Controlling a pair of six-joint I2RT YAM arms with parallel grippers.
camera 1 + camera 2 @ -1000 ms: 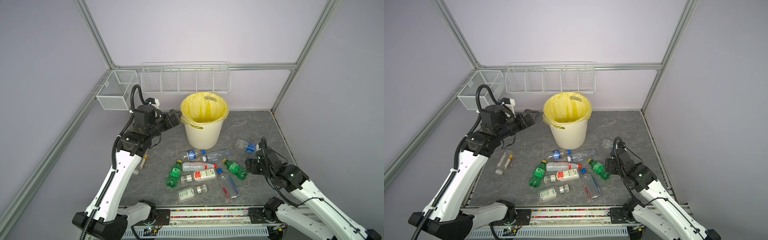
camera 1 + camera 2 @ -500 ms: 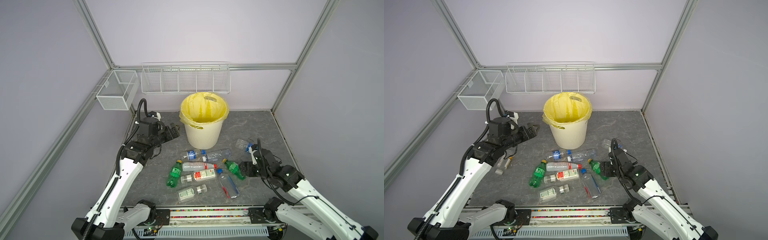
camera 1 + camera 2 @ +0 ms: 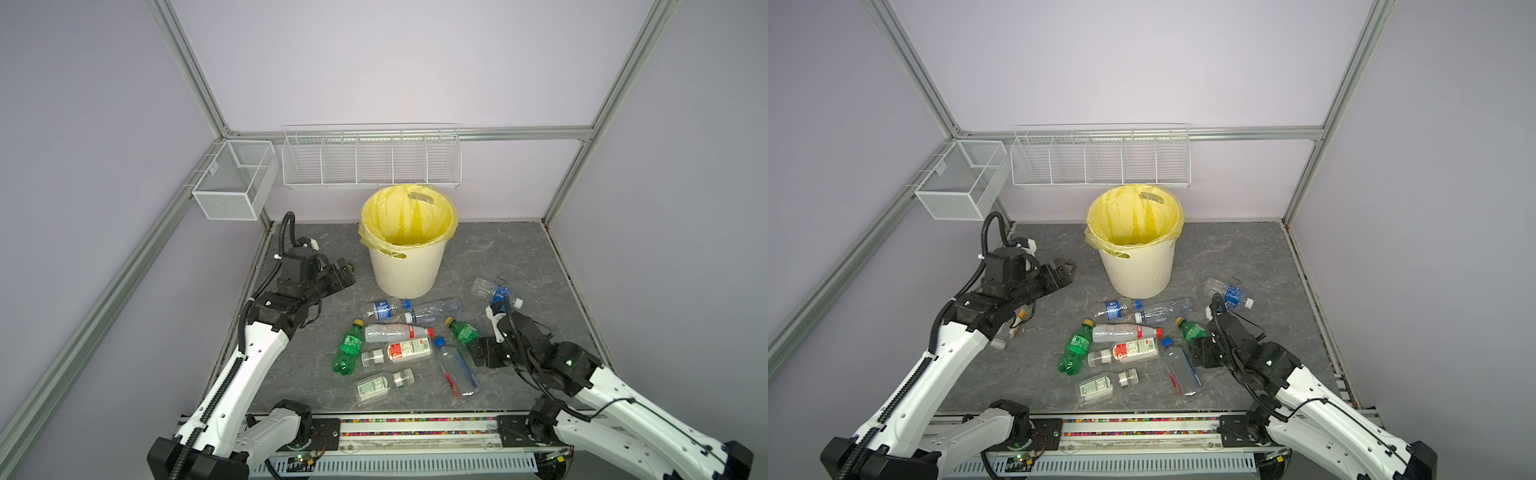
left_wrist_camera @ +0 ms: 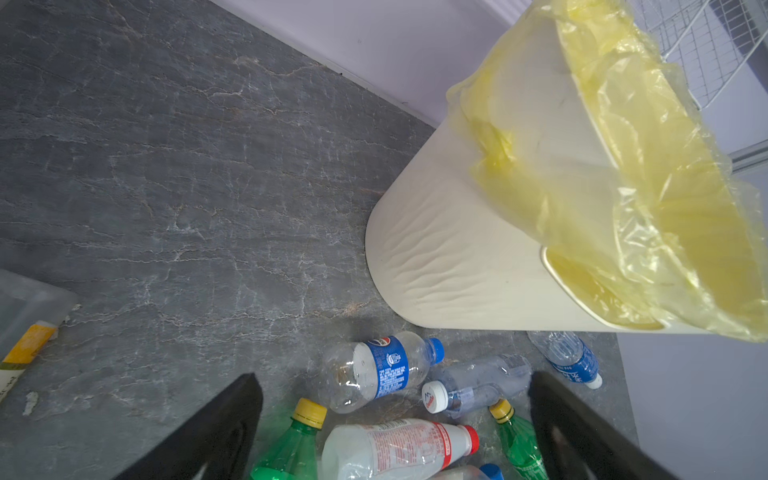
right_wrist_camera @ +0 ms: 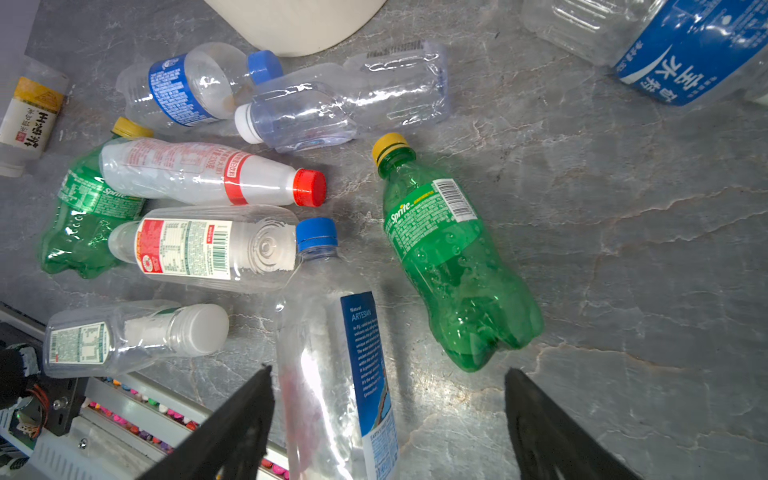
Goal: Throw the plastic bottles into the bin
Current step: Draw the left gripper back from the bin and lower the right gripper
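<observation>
Right gripper (image 5: 387, 370), jaws spread, hovers by a dimpled green bottle (image 5: 453, 266) (left gripper (image 4: 392, 375) gapes too).

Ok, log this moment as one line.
left gripper: open, empty, apart from bin | right gripper: open, empty, by green bottle | plastic bottles: lying on table, none visible in bin

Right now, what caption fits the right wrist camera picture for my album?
Open right gripper faces a green bottle lying among clear bottles on grey tabletop.
</observation>
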